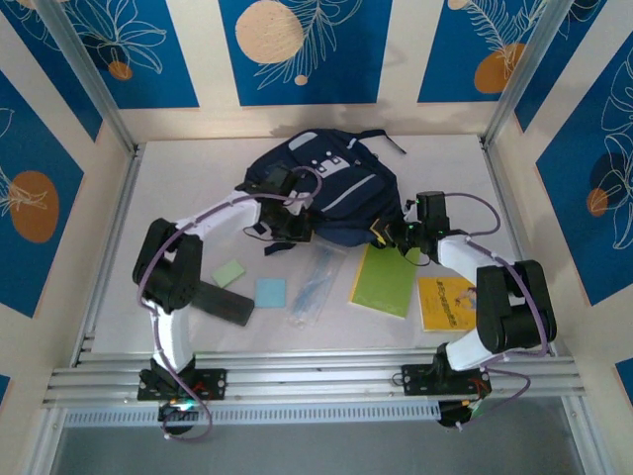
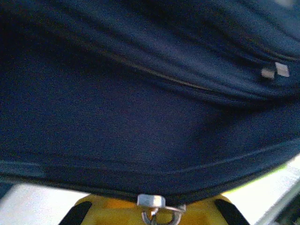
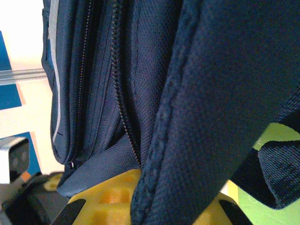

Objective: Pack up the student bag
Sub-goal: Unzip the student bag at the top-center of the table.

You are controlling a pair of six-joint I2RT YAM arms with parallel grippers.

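The student bag [image 1: 318, 188], a large dark navy backpack with white stripes, lies at the back middle of the table. My left gripper [image 1: 289, 226] is at its near left edge. In the left wrist view the navy fabric [image 2: 140, 117] looms close, and a metal zipper pull [image 2: 151, 201] sits right at the yellow jaws of the left gripper [image 2: 152, 208], which are shut on it. My right gripper [image 1: 394, 234] is at the bag's near right edge. In the right wrist view a thick fabric fold [image 3: 187, 140] runs down between the jaws of the right gripper [image 3: 150, 199], pinched there beside a zipper line [image 3: 124, 108].
In front of the bag lie a green notebook [image 1: 384, 280], a yellow book [image 1: 447, 302], a clear plastic pouch [image 1: 315, 285], a blue pad [image 1: 270, 292], a light green pad [image 1: 229, 273] and a black flat object [image 1: 224, 303]. Frame posts and patterned walls ring the table.
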